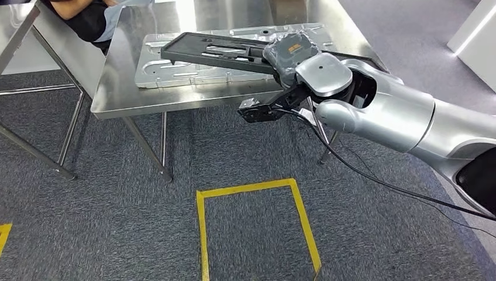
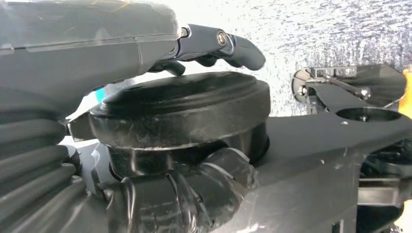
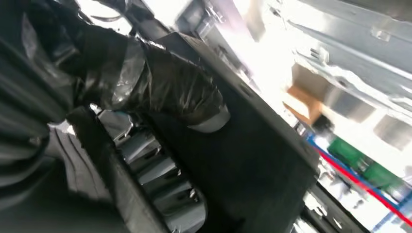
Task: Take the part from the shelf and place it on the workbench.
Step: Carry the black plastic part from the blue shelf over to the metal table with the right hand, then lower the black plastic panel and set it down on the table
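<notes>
Black flat part (image 1: pixel 219 51) hangs over the steel workbench (image 1: pixel 126 88) in head view, right hand (image 1: pixel 289 55) clamped on its near end; long axis runs left-right, free end pointing left above a stamped metal panel (image 1: pixel 175 70). Risk: one-end grip, so it may droop or clip the panel.
Left wrist view: left hand (image 2: pixel 160 116) open at a round black body (image 2: pixel 180 111).
Right wrist view: thumb (image 3: pixel 170 87) presses the part (image 3: pixel 243 160); slip likely if loosened.
</notes>
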Robot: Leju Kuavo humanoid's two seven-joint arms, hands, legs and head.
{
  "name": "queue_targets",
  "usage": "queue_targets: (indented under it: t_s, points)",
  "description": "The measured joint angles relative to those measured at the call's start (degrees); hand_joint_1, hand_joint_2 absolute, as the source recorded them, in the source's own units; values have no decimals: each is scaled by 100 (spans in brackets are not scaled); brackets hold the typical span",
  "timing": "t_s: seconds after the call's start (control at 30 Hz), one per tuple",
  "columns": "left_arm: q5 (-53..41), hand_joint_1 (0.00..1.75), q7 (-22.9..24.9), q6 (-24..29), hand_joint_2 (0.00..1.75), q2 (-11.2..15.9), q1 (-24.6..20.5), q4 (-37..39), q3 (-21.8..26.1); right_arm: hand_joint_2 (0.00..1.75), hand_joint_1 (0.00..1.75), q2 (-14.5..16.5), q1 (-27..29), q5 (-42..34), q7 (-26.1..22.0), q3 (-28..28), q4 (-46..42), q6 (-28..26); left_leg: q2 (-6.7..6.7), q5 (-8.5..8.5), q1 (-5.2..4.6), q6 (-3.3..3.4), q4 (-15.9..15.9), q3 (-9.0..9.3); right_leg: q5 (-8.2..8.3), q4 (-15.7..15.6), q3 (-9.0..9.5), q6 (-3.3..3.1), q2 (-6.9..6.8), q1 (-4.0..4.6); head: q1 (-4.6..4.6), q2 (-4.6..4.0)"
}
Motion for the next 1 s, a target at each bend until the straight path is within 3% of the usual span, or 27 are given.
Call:
queue_targets:
  t_s: [0.07, 0.17, 0.23, 0.27, 0.33, 0.37, 0.4, 0.47, 0.57, 0.63, 0.7, 0.77, 0.83, 0.9, 1.0]
  points:
    - [14, 0, -20, 7, 175, 4, 7, 0, -3, 175, 175, -2, -24, -17, 10, -28, 26, -28, 12, -154, 14, -71, 283, -118, -26, -20, 56, -60, -6, -35, -19, 0]
    - [30, 0, -47, 2, 175, 5, 1, 0, -5, 175, 175, -6, -50, -51, 17, -85, 42, -26, 25, -516, 79, -187, 1305, -674, -86, -25, 142, -107, -9, -39, -40, 0]
    - [32, 0, -50, -10, 175, 7, -12, 0, -9, 175, 175, -9, -46, -71, 18, -92, 47, -25, 26, -451, 93, -202, 1594, -908, -137, -25, 210, -104, -4, -38, -40, 0]
    - [32, 0, -48, -16, 175, 7, -16, 0, -12, 175, 175, -10, -46, -78, 19, -94, 49, -26, 26, -252, 94, -187, 1425, -881, -170, -25, 260, -97, 3, -37, -40, -1]
    - [32, 0, -32, -29, 175, 9, -6, 0, -27, 175, 175, -13, -51, -83, 20, -106, 52, -26, 25, 233, 82, -117, 708, -617, -235, -38, 362, -76, 17, -34, -36, -1]
    - [32, 0, -23, -33, 175, 11, 1, 0, -37, 175, 175, -16, -56, -84, 20, -113, 55, -26, 25, 413, 62, -71, 361, -472, -257, -50, 400, -57, 27, -27, -37, -1]
    - [33, 0, -16, -38, 175, 13, 6, 0, -45, 175, 175, -20, -57, -84, 20, -117, 60, -24, 26, 464, 40, -27, 152, -377, -266, -66, 413, -33, 35, -26, -37, 0]
    - [34, 0, -10, -44, 175, 15, 4, 0, -50, 175, 175, -27, -51, -85, 20, -119, 71, -22, 28, 402, 6, 32, 11, -310, -260, -102, 402, 23, 46, -21, -38, -1]
    - [34, 0, -8, -54, 175, 11, -2, 0, -51, 175, 175, -49, -44, -84, 20, -122, 81, -25, 36, 397, 53, 80, -184, -193, -343, -22, 357, 96, 23, -8, -20, -1]
    - [37, 0, -1, -57, 175, 8, -3, 0, -52, 175, 175, -66, -45, -82, 16, -125, 87, -31, 41, 401, 63, 117, -258, -122, -571, 503, 89, 103, 6, -1, -2, 0]
    - [40, 0, 5, -56, 175, 8, -3, 0, -52, 175, 175, -68, -18, -80, 11, -125, 96, -35, 40, 369, 60, 156, -240, -109, -794, 1202, -335, 110, 3, 7, 3, -1]
    - [40, 0, 6, -46, 175, 8, 1, 0, -52, 175, 175, -72, 23, -79, 9, -125, 113, -35, 29, 309, 58, 166, -188, -99, -693, 1408, -565, 127, -1, 6, 4, -1]
    - [40, 0, 6, -33, 175, 8, 3, 0, -52, 175, 175, -78, 35, -78, 8, -125, 128, -37, 13, 217, 65, 139, -98, -81, -258, 901, -437, 138, -10, -7, 4, 0]
    - [40, 0, 6, -18, 175, 9, 4, 0, -53, 175, 175, -81, 33, -76, 7, -124, 137, -40, 6, 109, 54, 80, 18, -95, 10, 315, -197, 122, -10, -5, 1, 0]
    - [40, 0, 2, 0, 175, 11, -1, 0, -57, 175, 175, -83, 54, -74, 7, -121, 154, -43, 8, 37, 31, 16, 94, -117, 3, 119, -102, 31, 15, 19, 1, -1]
